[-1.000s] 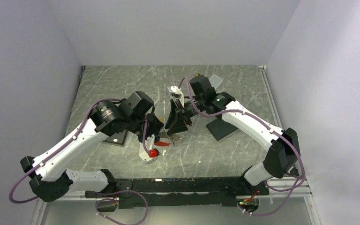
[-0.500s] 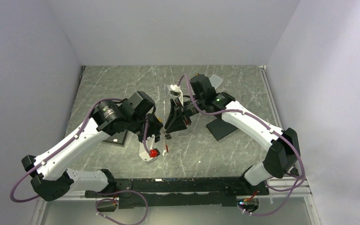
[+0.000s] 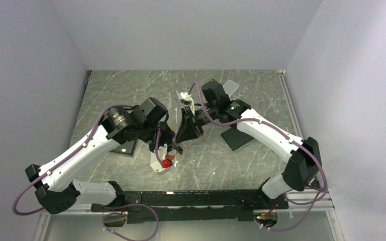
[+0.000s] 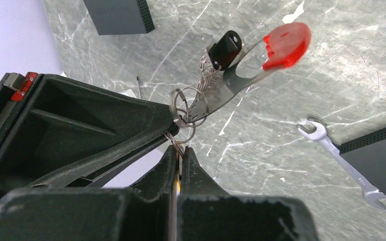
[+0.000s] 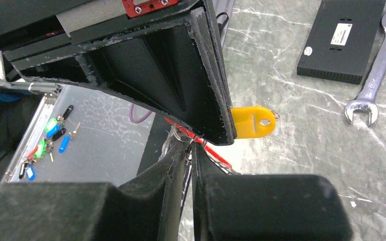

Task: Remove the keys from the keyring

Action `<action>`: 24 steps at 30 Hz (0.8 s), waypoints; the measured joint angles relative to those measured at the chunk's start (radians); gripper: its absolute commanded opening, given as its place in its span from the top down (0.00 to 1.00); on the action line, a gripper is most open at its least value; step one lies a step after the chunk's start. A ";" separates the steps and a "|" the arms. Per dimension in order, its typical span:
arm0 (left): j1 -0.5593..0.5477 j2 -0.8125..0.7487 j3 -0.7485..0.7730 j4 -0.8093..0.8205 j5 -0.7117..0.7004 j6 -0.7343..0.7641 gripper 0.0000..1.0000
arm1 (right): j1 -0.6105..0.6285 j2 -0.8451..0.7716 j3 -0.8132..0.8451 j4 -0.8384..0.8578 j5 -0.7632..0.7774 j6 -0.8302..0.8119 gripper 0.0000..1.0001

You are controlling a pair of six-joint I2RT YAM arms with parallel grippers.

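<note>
- The left gripper (image 4: 179,150) is clenched tight on a thin yellow piece of the keys (image 5: 253,122).
- The right gripper (image 5: 188,149) pinches the wire loops of the keyring (image 4: 187,106).
- The bunch is held between them, over the middle of the counter (image 3: 241,165).
- A wrench (image 4: 339,160) lies flat on the counter, apart from the bunch.
</note>
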 measured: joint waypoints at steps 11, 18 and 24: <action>-0.001 -0.001 0.000 -0.001 -0.028 -0.016 1.00 | 0.001 0.000 -0.002 -0.006 0.047 -0.005 1.00; -0.001 -0.010 -0.002 0.006 -0.061 -0.038 1.00 | 0.005 -0.023 -0.002 -0.001 0.123 0.041 1.00; -0.001 -0.024 -0.009 0.019 -0.080 -0.053 1.00 | 0.010 -0.035 -0.002 0.013 0.176 0.082 1.00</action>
